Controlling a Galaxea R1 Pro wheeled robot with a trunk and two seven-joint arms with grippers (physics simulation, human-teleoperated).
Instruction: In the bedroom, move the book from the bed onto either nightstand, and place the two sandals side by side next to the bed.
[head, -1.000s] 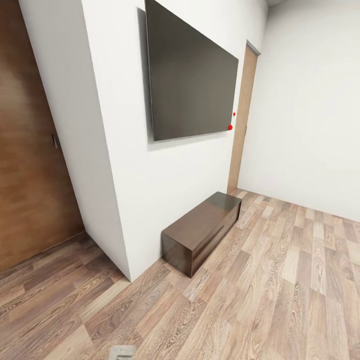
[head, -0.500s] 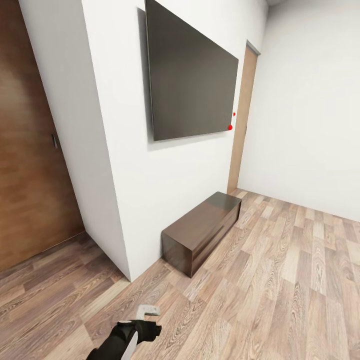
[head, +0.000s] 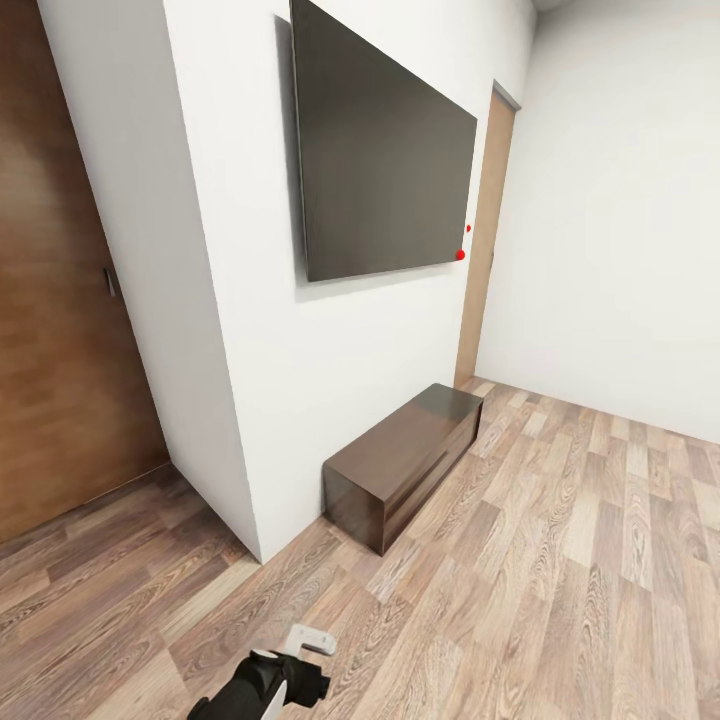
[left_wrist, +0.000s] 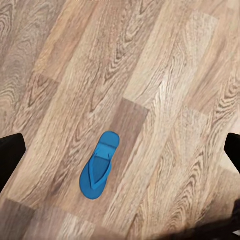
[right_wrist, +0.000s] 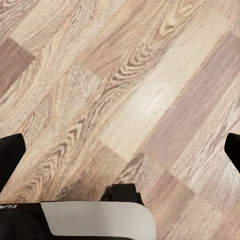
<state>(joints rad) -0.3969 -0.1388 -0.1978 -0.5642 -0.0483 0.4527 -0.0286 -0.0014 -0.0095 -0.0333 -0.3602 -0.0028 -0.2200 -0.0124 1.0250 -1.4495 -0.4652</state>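
On the wood floor (left_wrist: 165, 75) directly below the spread-open left gripper (left_wrist: 120, 150) lay one blue sandal (left_wrist: 99, 166), likely light and floppy, best pinched across its sole edge.

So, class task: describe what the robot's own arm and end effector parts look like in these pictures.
In the head view the left arm is glossy black with a white panel, tipped by a pale grey piece. Both wrist views show black fingertips at the edges. The right wrist view adds a black body with a light grey plate.
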